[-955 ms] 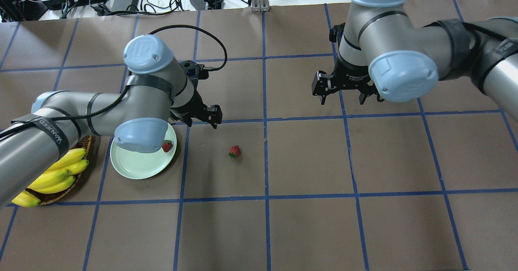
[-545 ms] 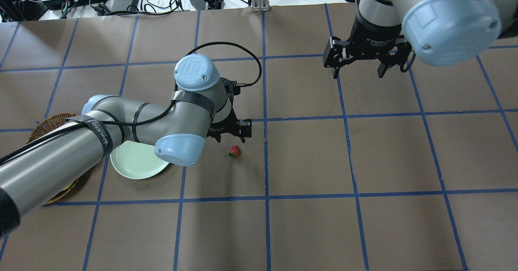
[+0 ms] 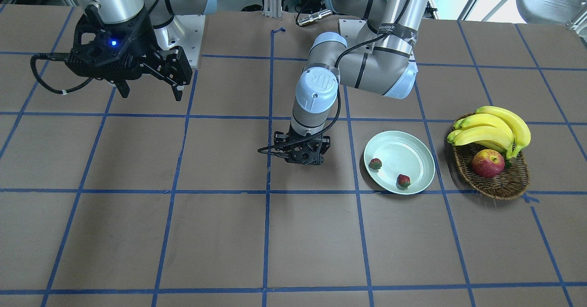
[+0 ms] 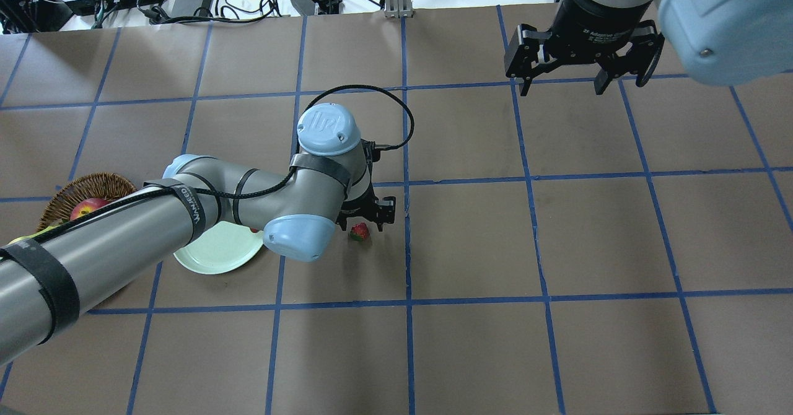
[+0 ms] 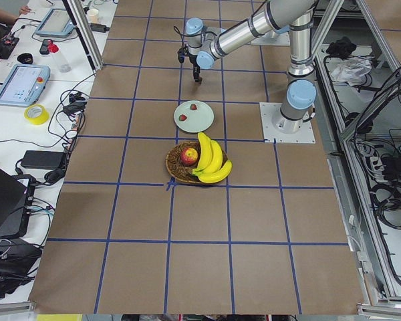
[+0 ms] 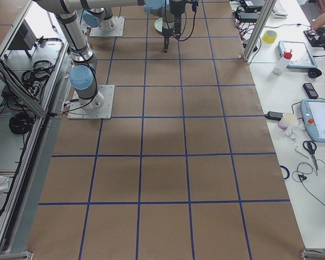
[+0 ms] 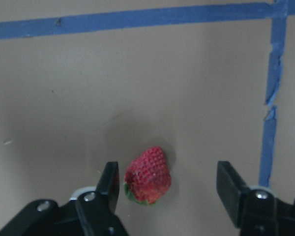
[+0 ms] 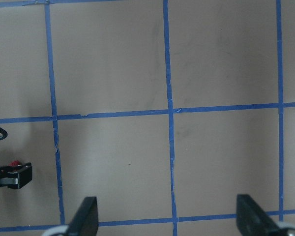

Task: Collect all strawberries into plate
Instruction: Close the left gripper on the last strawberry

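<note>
counting berries: two of the three small red green-capped strawberries (image 3: 375, 163) sat on the round pale mint plate with a raised rim (image 3: 406, 151). in the front-facing view one was at the plate's 9 o'clock edge and one near 6 o'clock. the third strawberry (image 4: 359, 232) lay on the brown paper-covered table (image 4: 471, 248), off the plate at about 3 o'clock from it in the overhead view, apart from the rim.

the black two-finger left gripper (image 7: 168, 173) was down low over that berry, jaws wide apart and straddling it, nothing held. the wrist view showed the berry off-centre, just beside the 9 o'clock finger (image 7: 109, 179), with a clear gap to the other one. the right gripper (image 4: 561, 87) hung spread and empty toward 1 o'clock of the table, not involved.

the brown wicker basket (image 3: 500, 188) with yellow bananas (image 3: 490, 130) and a red-yellow apple (image 3: 488, 163) sat just beyond the plate, not part of the job.

my read: two thirds done. what was left: close on the last berry, lift, carry toward 9 o'clock in the overhead view, release on the plate. the off-centre berry could get nudged as the jaws close.
</note>
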`<action>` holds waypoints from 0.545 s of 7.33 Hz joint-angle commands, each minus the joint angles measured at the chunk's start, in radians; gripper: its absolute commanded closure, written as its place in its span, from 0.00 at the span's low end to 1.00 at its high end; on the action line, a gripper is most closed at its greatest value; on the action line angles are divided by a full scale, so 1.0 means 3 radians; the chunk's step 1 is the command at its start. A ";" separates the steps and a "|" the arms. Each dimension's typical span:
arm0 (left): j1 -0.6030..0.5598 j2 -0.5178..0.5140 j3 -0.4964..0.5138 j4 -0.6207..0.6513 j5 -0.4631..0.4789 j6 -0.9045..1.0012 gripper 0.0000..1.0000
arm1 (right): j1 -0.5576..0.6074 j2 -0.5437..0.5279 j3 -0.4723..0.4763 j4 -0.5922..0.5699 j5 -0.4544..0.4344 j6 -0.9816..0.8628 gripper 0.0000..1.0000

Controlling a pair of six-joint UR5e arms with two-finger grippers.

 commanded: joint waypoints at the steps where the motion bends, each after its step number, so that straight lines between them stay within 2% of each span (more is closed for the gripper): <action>1: -0.0001 -0.0041 -0.0006 0.0007 0.0049 -0.0012 0.67 | -0.0013 -0.0017 -0.0025 0.0007 0.0025 -0.0349 0.00; 2: -0.0001 -0.0036 -0.0006 0.0007 -0.0002 -0.0053 0.87 | -0.0008 -0.0027 -0.0076 0.0043 0.0005 -0.0301 0.00; 4: -0.0001 0.0005 0.0009 0.0007 0.0018 0.0023 1.00 | -0.0003 -0.0028 -0.0087 0.0043 0.0030 -0.0234 0.00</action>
